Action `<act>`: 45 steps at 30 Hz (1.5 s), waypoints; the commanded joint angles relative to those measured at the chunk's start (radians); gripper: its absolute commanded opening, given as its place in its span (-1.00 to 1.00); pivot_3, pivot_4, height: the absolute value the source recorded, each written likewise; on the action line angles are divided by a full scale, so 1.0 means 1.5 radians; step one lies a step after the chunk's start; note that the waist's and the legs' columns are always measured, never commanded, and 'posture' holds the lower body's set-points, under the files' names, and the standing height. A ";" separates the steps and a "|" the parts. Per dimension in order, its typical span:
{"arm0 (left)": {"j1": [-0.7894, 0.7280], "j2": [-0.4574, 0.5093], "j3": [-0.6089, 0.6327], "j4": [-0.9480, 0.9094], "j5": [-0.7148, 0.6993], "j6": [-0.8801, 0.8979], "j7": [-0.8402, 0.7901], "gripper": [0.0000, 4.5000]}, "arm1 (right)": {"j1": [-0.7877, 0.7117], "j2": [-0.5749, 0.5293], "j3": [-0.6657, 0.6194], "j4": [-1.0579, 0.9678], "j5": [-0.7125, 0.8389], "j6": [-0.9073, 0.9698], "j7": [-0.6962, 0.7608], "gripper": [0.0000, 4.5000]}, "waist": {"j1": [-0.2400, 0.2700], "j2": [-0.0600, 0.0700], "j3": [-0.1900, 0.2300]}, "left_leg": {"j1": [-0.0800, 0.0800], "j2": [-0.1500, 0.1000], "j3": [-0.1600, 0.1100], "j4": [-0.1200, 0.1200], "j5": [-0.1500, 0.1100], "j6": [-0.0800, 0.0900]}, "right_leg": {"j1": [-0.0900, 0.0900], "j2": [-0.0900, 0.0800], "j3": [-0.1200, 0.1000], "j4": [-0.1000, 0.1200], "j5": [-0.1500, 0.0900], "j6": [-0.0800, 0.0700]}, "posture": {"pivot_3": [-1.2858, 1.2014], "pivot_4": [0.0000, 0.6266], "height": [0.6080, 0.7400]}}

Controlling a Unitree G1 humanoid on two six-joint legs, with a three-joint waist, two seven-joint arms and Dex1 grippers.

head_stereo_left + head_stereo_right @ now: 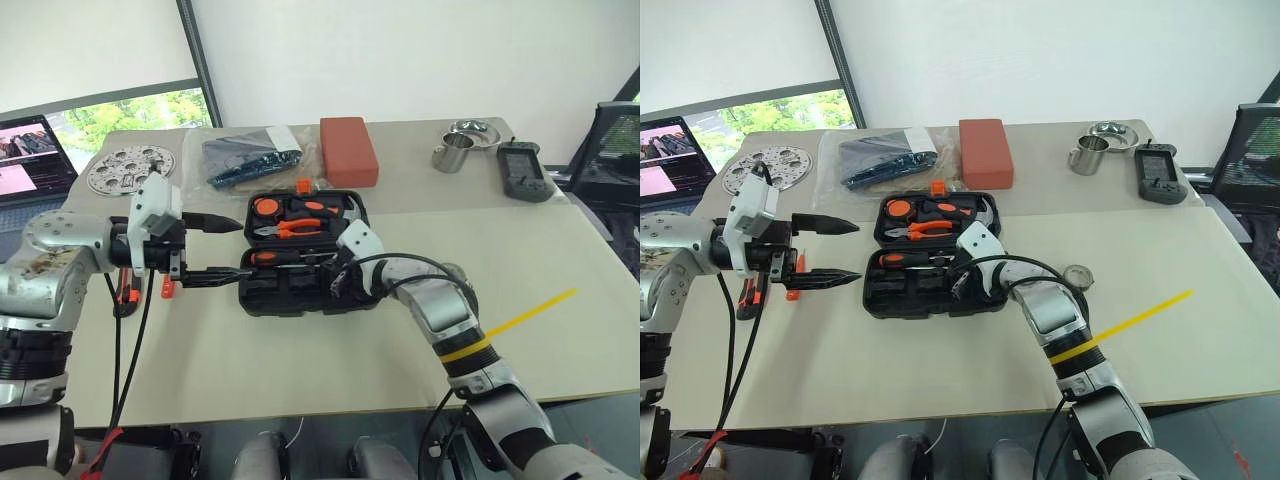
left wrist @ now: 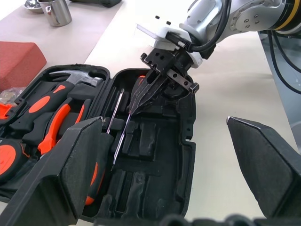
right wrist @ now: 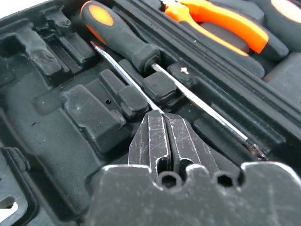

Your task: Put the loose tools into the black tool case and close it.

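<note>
Currently: black tool case (image 1: 305, 252) lies open on the surface (image 1: 300, 360), holding pliers (image 1: 292, 228) and two screwdrivers (image 3: 127, 42). Right tool (image 2: 141, 96), fingers together, is over a thin shaft inside the case. Left tool (image 1: 225, 252) hovers beside it, fingers apart. Red block (image 1: 349, 150) behind.

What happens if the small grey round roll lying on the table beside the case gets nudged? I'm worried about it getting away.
The grey roll lies flat on its round face, so a light push would probably slide it rather than roll it. It looks small, likely light, so it may skid easily on the smooth table. Tipped on edge, it could roll off.
</note>
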 commanded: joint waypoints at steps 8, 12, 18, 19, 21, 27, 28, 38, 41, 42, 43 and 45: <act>0.007 0.010 0.032 -0.020 -0.008 0.002 0.023 1.00 | -0.003 0.020 -0.051 -0.051 0.049 -0.043 0.018 -0.98 | -0.006 -0.002 -0.001 | -0.001 0.000 0.000 0.000 0.000 -0.001 | -0.001 0.000 -0.001 0.000 0.000 0.000 | 0.03 -0.52 1.00; 0.059 0.006 0.058 -0.041 -0.006 0.018 0.070 1.00 | 0.016 0.002 -0.085 -0.157 0.101 -0.069 0.055 -0.98 | -0.008 -0.002 -0.001 | -0.002 0.000 0.000 0.000 0.000 0.000 | -0.001 0.000 -0.001 0.000 0.000 0.000 | 0.03 -0.52 1.00; 0.125 -0.019 0.102 -0.035 0.084 0.001 0.256 1.00 | 0.025 -0.056 -0.137 -0.301 0.217 0.029 0.110 -0.17 | -0.005 -0.002 -0.001 | -0.002 0.001 -0.001 -0.001 0.000 0.000 | -0.001 -0.001 -0.001 0.000 0.000 0.000 | 0.03 -0.52 1.00; 0.148 -0.024 0.113 -0.055 0.107 0.008 0.304 1.00 | 0.032 -0.081 -0.139 -0.319 0.227 0.033 0.129 -0.02 | -0.004 -0.002 -0.001 | -0.002 0.001 -0.001 -0.001 0.000 0.000 | -0.001 -0.001 -0.001 0.000 0.000 0.000 | 0.03 -0.52 1.00; 0.179 -0.027 0.127 -0.087 0.126 0.026 0.354 1.00 | 0.042 -0.109 -0.144 -0.335 0.240 0.034 0.144 0.29 | -0.003 -0.002 -0.001 | -0.002 0.000 -0.001 -0.001 0.000 0.000 | -0.001 -0.002 -0.001 -0.001 0.000 0.000 | 0.03 -0.52 1.00; 0.206 -0.106 0.200 -0.154 0.161 0.227 0.590 1.00 | 0.081 -0.133 -0.163 -0.332 0.255 -0.033 0.156 0.98 | 0.001 -0.003 0.000 | -0.002 0.000 -0.001 -0.001 -0.001 0.001 | 0.000 -0.002 -0.001 -0.002 0.000 0.000 | 0.03 -0.52 1.00; 0.214 -0.112 0.191 -0.164 0.160 0.236 0.594 1.00 | 0.084 -0.135 -0.160 -0.329 0.252 -0.038 0.154 0.98 | 0.001 -0.003 -0.001 | -0.002 0.000 -0.001 -0.001 -0.001 0.001 | 0.000 -0.002 -0.001 -0.002 0.000 0.000 | 0.03 -0.52 1.00; 0.174 -0.193 0.112 -0.084 0.205 0.293 0.704 1.00 | 0.101 -0.145 -0.142 -0.330 0.251 -0.094 0.166 0.98 | 0.013 -0.003 0.000 | -0.002 -0.001 -0.001 -0.001 0.000 0.000 | 0.000 -0.002 -0.001 -0.004 0.000 0.000 | 0.03 -0.52 1.00; 0.145 -0.204 0.095 -0.022 0.218 0.280 0.717 1.00 | 0.105 -0.168 -0.134 -0.324 0.224 -0.098 0.158 0.98 | 0.013 -0.003 0.000 | -0.002 -0.001 -0.001 -0.001 0.000 0.000 | 0.001 -0.003 -0.001 -0.004 0.000 0.000 | 0.03 -0.52 1.00; 0.138 -0.208 0.093 -0.006 0.221 0.277 0.721 1.00 | 0.106 -0.177 -0.131 -0.322 0.215 -0.097 0.154 0.98 | 0.013 -0.003 0.000 | -0.002 -0.001 -0.001 -0.001 0.000 0.000 | 0.001 -0.003 -0.001 -0.004 0.000 0.000 | 0.03 -0.52 1.00; 0.131 -0.211 0.092 0.007 0.222 0.275 0.722 1.00 | 0.106 -0.184 -0.128 -0.320 0.209 -0.096 0.152 0.98 | 0.013 -0.003 0.000 | -0.002 -0.001 -0.001 -0.001 0.000 0.000 | 0.001 -0.003 -0.001 -0.004 0.000 0.000 | 0.03 -0.52 1.00; 0.114 -0.223 0.084 0.035 0.219 0.279 0.717 1.00 | 0.109 -0.208 -0.118 -0.313 0.188 -0.091 0.151 0.98 | 0.013 -0.003 0.000 | -0.002 -0.001 -0.001 -0.001 0.000 0.000 | 0.000 -0.003 -0.001 -0.004 0.000 0.000 | 0.03 -0.52 1.00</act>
